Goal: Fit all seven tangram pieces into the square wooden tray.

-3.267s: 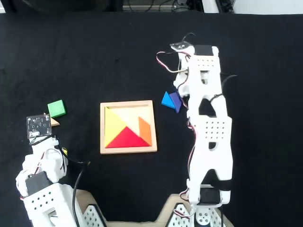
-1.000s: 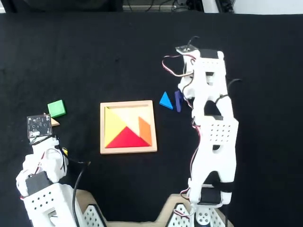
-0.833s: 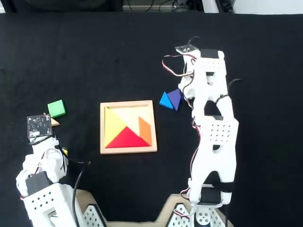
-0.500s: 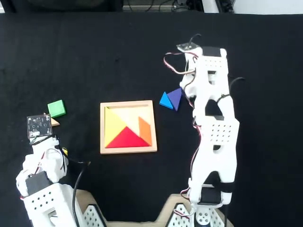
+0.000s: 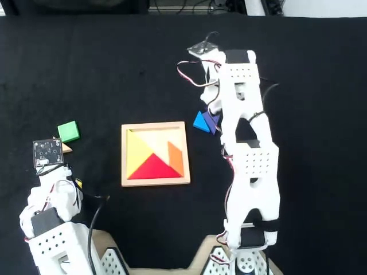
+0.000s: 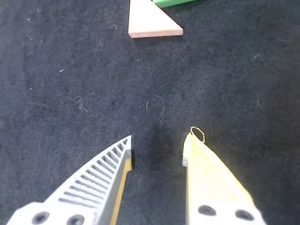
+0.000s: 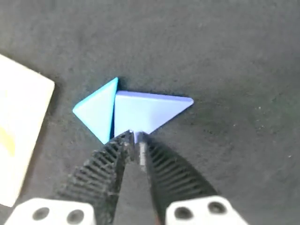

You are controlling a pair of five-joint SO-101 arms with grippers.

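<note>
Right fingers shut empty over purple triangle (image 7: 152, 108) corner, blue triangle (image 7: 97, 111) touching; left fingers (image 6: 206, 171) spread.

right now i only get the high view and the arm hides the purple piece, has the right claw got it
observer: no, the right wrist view shows the right claw shut empty over one corner of the purple triangle.
operator: ok and the left claw, open or shut
observer: open. the left claw sits over the black cloth, short of the tan triangle.
</note>
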